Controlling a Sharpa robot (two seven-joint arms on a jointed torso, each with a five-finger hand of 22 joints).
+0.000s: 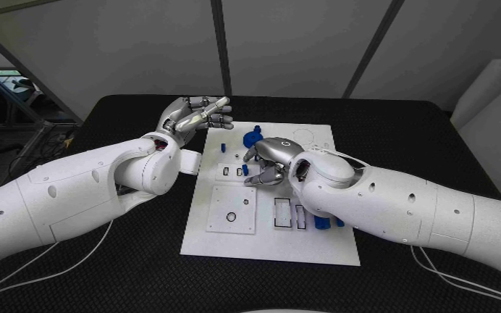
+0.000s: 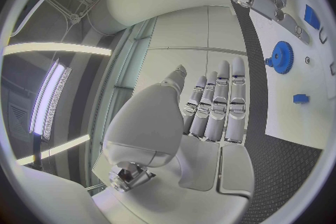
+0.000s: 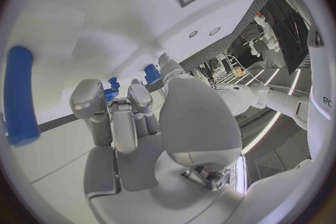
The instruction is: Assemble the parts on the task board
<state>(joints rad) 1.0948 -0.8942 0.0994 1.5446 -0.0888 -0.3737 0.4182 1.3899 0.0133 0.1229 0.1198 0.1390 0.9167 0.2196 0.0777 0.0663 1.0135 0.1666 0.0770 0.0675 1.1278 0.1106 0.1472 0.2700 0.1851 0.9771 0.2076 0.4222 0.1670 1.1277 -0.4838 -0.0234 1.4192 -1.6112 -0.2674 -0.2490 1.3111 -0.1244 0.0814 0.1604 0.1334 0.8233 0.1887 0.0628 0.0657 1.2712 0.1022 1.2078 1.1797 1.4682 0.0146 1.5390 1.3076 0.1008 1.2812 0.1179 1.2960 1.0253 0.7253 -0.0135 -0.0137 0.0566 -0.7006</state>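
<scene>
The white task board (image 1: 274, 235) lies in the middle of the black table. My left hand (image 1: 194, 118) is raised over the board's far left corner, empty, its fingers (image 2: 218, 102) stretched out straight. My right hand (image 1: 274, 156) hangs low over the board's far half, its fingers (image 3: 113, 113) curled in and pointing down at the small slots (image 1: 235, 172); I see nothing between them. A blue gear (image 1: 254, 139) (image 2: 281, 57) stands just beyond that hand, with a small blue part (image 1: 255, 127) behind it. Two blue parts (image 1: 319, 222) lie by the right forearm. One long blue part (image 3: 19, 95) lies near the right hand.
A grey square plate (image 1: 232, 209) with a black ring (image 1: 231, 217) sits on the board's near left. Rectangular slots (image 1: 284, 212) lie beside it. A small blue block (image 2: 301, 98) rests on the board near the gear. Black table (image 1: 125, 269) surrounds the board.
</scene>
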